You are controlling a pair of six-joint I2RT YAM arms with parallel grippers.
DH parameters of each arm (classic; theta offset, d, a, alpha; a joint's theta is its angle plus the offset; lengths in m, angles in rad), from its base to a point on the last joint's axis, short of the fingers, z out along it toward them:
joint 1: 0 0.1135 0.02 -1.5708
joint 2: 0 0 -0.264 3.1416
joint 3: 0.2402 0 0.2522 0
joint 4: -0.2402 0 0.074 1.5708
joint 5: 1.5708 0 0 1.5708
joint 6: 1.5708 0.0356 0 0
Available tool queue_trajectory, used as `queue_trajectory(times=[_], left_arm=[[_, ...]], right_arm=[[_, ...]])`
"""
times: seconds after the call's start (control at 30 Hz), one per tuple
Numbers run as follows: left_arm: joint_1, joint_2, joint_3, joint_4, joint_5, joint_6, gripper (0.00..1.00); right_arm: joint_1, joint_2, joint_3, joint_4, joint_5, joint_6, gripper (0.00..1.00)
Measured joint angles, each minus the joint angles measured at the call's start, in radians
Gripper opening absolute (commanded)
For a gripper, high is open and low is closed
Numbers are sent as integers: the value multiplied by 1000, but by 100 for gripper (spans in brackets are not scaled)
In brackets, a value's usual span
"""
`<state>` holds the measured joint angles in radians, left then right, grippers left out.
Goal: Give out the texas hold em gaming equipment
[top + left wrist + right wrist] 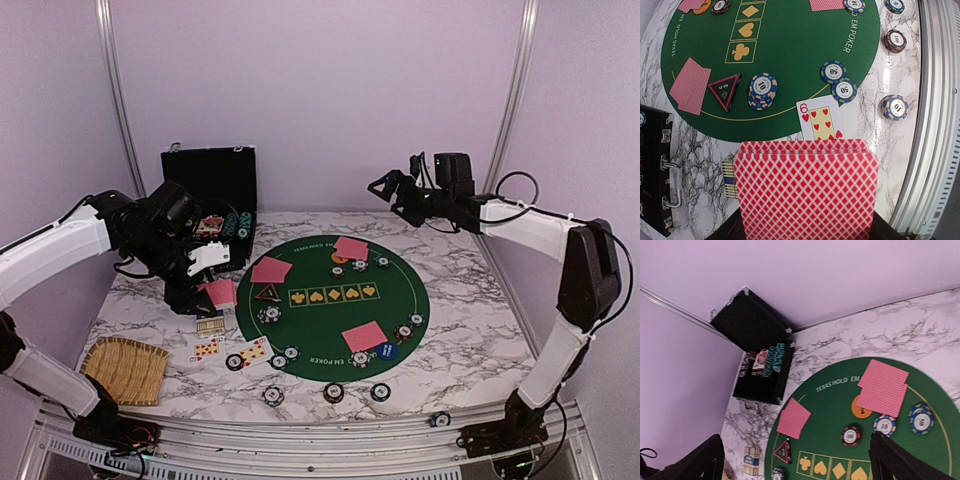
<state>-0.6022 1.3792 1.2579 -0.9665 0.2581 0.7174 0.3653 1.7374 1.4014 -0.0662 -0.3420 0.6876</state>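
Note:
My left gripper (208, 288) is shut on a deck of red-backed playing cards (805, 190), held over the table's left side; the deck hides its fingers. Below it a six of hearts (819, 121) lies face up beside striped poker chips (762, 90) and the dark triangular button (724, 91). Face-down card pairs (351, 247) (271, 269) (364, 335) lie on the green round felt (330, 305), near an orange button (860, 410) and a blue button (386, 350). My right gripper (385, 186) hangs open and empty, high over the felt's far edge.
The open black chip case (215, 190) stands at the back left. A woven straw mat (125, 368) lies front left, with a card box (210, 325) and face-up cards (207, 349) beside it. Loose chips (333, 392) sit along the front edge.

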Motion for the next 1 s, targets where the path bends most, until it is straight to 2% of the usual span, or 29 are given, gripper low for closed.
queue_trajectory(times=[0.1,0.2,0.4,0.6,0.77,1.0], left_arm=[[0,-5,0,0,-6,0,0],[0,-7,0,0,-6,0,0],[0,-7,0,0,-6,-1,0],[0,-6,0,0,-5,-4,0],[0,-6,1,0,-5,-4,0],[0,3,2,0,-4,-4,0]], right_arm=[[23,-58,-164,144,-107,108,99],[82,-57,-220,178,-169,158,99],[288,-39,-223,203,-228,180,99],[439,68,-228,340,-284,260,98],[505,181,-225,469,-326,354,97],[560,268,-159,543,-355,422,97]])
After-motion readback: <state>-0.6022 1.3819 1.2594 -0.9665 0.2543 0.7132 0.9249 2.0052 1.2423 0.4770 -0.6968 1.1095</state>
